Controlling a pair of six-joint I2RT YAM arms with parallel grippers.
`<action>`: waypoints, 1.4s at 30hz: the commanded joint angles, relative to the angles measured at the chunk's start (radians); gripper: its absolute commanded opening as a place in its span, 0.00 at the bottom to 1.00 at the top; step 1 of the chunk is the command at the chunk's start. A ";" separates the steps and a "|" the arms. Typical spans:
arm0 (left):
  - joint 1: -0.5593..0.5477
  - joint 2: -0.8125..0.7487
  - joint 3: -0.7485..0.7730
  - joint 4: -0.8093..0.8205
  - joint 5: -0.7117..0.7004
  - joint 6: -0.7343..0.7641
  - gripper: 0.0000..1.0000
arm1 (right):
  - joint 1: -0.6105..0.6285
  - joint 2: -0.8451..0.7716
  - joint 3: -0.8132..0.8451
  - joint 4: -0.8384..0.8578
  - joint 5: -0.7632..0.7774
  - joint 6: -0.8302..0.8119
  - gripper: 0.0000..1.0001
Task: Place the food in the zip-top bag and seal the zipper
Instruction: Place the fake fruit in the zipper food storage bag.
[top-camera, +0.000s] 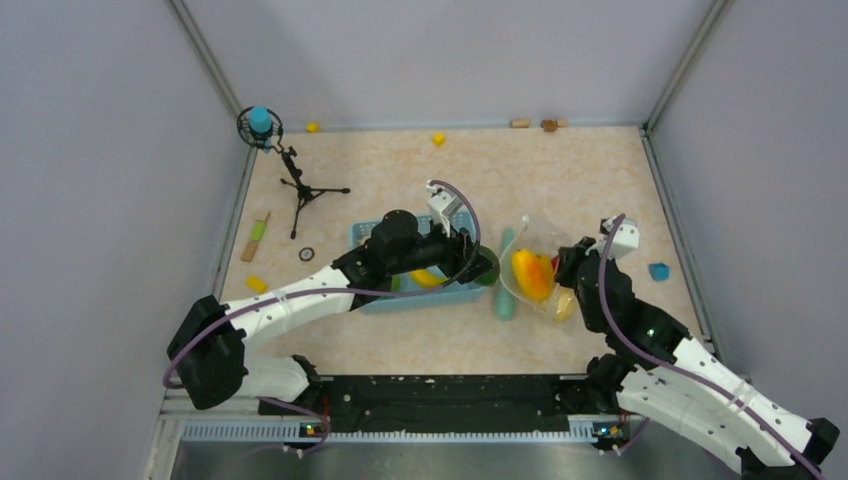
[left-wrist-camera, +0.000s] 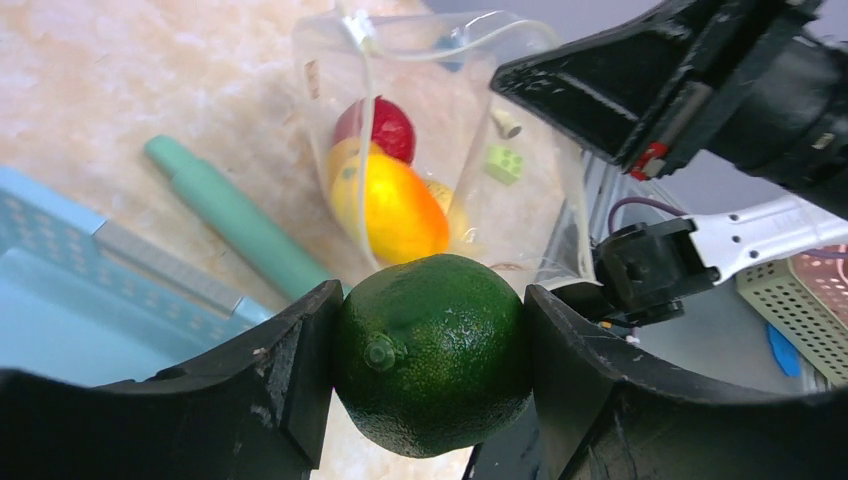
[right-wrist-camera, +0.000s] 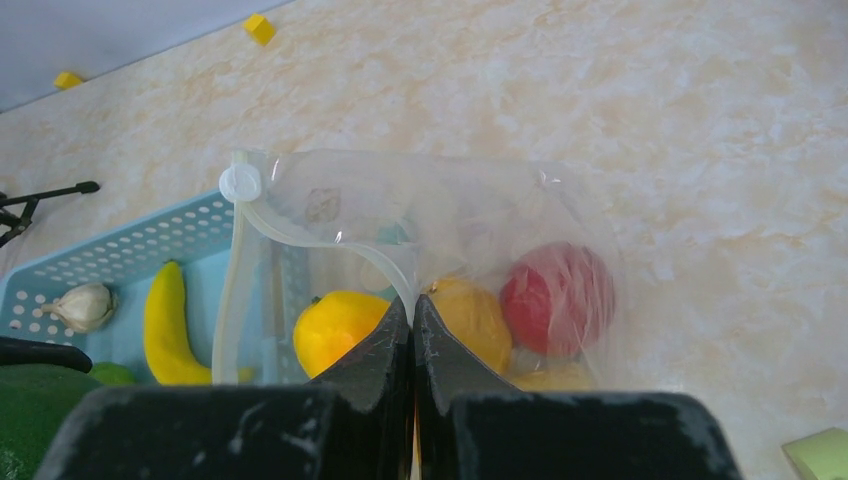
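Observation:
The clear zip-top bag (top-camera: 535, 262) stands open right of the basket. It holds an orange-yellow fruit (left-wrist-camera: 395, 210), a red fruit (left-wrist-camera: 378, 125) and a yellow one (right-wrist-camera: 475, 320). My right gripper (right-wrist-camera: 412, 305) is shut on the bag's zipper rim (right-wrist-camera: 330, 240) and holds the mouth up; it also shows in the top view (top-camera: 570, 265). My left gripper (left-wrist-camera: 432, 340) is shut on a dark green lime (left-wrist-camera: 432, 400), just in front of the bag's mouth, over the basket's right end (top-camera: 478, 262). A banana (right-wrist-camera: 165, 325) and a garlic bulb (right-wrist-camera: 85, 305) lie in the basket.
The light-blue basket (top-camera: 365, 235) sits mid-table under my left arm. A teal stick (top-camera: 505, 285) lies between basket and bag. A small tripod (top-camera: 300, 190) stands at the back left. A blue block (top-camera: 658, 271) and yellow blocks (top-camera: 438, 138) lie scattered.

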 joint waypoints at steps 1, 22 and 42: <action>-0.016 -0.001 0.020 0.144 0.082 0.016 0.30 | -0.001 -0.023 -0.003 0.069 -0.029 -0.019 0.00; -0.134 0.201 0.176 0.262 -0.120 0.019 0.31 | -0.002 -0.046 0.046 0.027 -0.227 0.092 0.00; -0.205 0.196 0.209 0.128 -0.270 0.136 0.97 | -0.002 -0.052 0.042 0.036 -0.268 0.118 0.03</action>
